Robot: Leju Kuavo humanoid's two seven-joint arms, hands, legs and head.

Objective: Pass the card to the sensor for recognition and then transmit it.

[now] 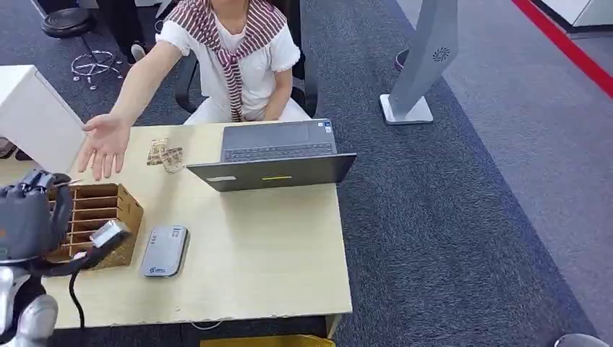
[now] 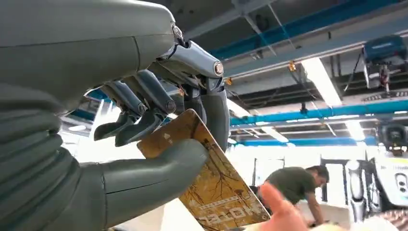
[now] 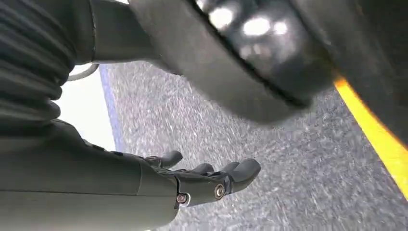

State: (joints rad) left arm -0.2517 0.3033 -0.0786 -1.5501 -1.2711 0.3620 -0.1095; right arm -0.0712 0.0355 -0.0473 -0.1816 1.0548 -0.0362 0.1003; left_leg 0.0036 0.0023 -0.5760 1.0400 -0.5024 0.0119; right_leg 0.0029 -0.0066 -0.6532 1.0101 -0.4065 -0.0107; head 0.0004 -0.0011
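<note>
The left hand (image 2: pixel 159 144) pinched a yellow-brown patterned hotel card (image 2: pixel 211 183) between thumb and fingers, clamped firmly; in the head view that hand (image 1: pixel 29 217) was raised at the near left, over the wooden slotted card box (image 1: pixel 101 217) on the pale wooden counter (image 1: pixel 275 253). The card itself was not readable in the head view, the hand hid it. The grey flat card reader sensor (image 1: pixel 165 250) lay on the counter just right of the box, apart from the hand, with nothing on it. A person in a white top sat at the far side with an open hand (image 1: pixel 105 144) stretched palm-up over the far left of the counter, beyond the box. In the left wrist view a blurred fingertip, probably the person's, showed close to the card's free edge. Judged from this: pick-up done, card in hand; whether the scan was done could not be told from these frames, but with the card held high and the person reaching, the handover looked like the step in hand. Left to do: bring the card to the palm and let go. The right hand (image 3: pixel 202 178) hung over grey carpet, fingers loosely apart, holding nothing. A dark grey laptop (image 1: pixel 278 155) stood open at the far middle, and a few loose cards (image 1: pixel 166 154) lay to its left.
</note>
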